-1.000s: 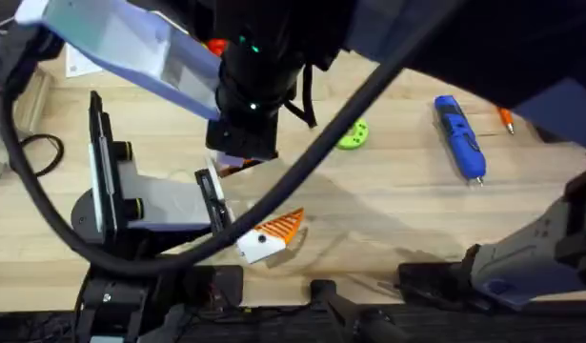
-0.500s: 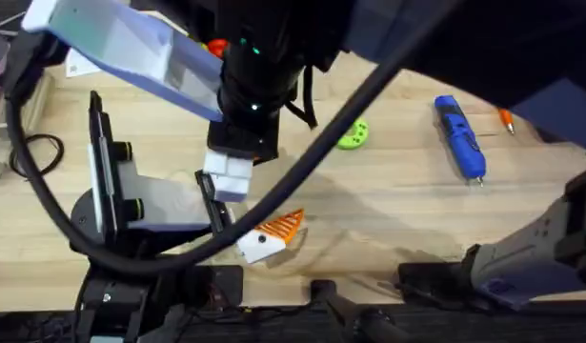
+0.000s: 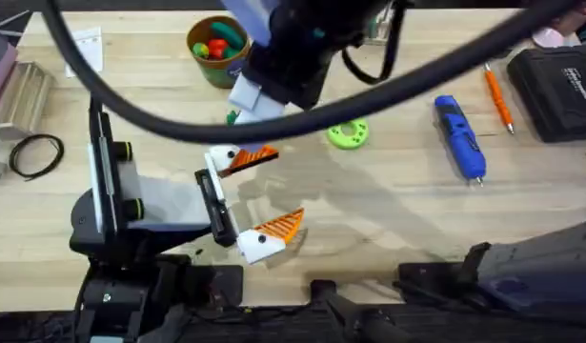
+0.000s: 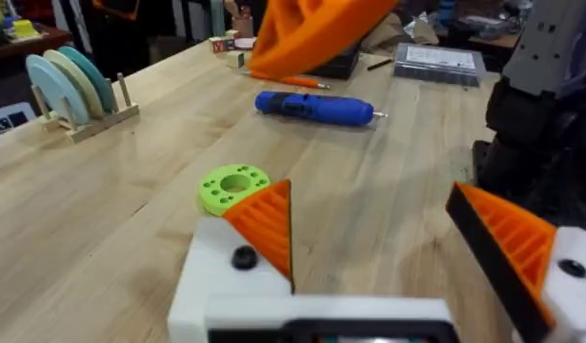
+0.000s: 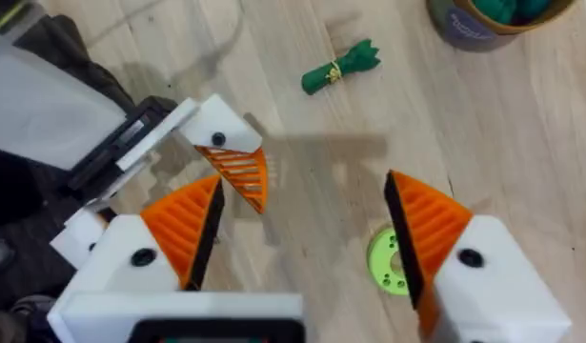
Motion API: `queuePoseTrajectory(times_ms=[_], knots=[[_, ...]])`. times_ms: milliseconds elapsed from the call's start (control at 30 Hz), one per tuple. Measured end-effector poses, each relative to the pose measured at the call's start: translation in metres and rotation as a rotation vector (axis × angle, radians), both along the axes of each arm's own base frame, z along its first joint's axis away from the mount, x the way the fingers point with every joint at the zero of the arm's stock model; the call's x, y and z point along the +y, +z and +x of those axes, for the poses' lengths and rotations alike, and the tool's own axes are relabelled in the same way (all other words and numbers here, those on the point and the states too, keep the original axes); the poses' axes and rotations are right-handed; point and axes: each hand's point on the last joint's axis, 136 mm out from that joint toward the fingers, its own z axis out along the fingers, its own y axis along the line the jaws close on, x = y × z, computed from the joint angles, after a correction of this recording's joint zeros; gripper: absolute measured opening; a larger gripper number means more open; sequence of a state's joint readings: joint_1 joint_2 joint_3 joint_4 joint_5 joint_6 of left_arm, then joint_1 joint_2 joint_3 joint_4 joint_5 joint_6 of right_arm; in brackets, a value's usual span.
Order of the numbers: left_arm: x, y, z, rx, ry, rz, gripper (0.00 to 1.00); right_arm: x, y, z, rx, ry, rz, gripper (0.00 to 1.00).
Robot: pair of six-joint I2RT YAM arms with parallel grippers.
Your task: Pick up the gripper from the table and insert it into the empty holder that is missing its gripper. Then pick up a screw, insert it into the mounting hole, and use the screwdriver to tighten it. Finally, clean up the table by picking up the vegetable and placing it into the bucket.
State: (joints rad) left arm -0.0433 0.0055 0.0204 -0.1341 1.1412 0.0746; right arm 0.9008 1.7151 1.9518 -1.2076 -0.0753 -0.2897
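A: Status?
B: L gripper wide open, empty. The gripper looks seated in the holder. R gripper over it, open, empty.
A: Left?
B: Screw, probably. Screwdriver lies well apart. Vegetable on table near bucket.

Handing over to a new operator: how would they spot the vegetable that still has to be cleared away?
Start at the bucket holding colourful toy produce near the table's far edge. On the bare wood just beside it lies the vegetable, a small dark-green bumpy piece. Unlike the round bright-green disc, it is elongated and darker, with a tiny orange band.
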Motion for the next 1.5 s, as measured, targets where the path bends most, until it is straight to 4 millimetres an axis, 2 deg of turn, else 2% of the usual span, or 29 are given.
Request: queuePoseTrajectory(times_ms=[167,300,367,467,700,833,1000,1500], knots=[[0.0,0.0,0.0,0.0,0.0,0.0,0.986,-0.001,0.005,-0.001,0.0,-0.019,0.017,0.982],[0.0,0.0,0.0,0.0,0.0,0.0,0.986,0.0,0.005,0.007,-0.009,-0.069,0.067,0.981],[0.0,0.0,0.0,0.0,0.0,0.0,0.986,-0.007,0.004,0.012,-0.011,-0.118,0.098,0.981],[0.0,0.0,0.0,0.0,0.0,0.0,0.986,-0.028,0.003,0.016,-0.012,-0.214,0.148,0.982],[0.0,0.0,0.0,-0.001,0.0,0.0,0.985,-0.106,0.007,0.02,-0.032,-0.486,0.183,0.982],[0.0,0.0,0.0,0.0,0.0,0.0,0.985,-0.126,0.0,0.019,-0.015,-0.552,0.157,0.982],[0.0,0.0,0.0,0.0,0.0,0.0,0.985,-0.129,-0.012,0.021,0.007,-0.575,0.126,0.982],[0.0,0.0,0.0,0.0,0.0,0.0,0.986,-0.129,-0.025,0.022,0.038,-0.583,0.082,0.983]])
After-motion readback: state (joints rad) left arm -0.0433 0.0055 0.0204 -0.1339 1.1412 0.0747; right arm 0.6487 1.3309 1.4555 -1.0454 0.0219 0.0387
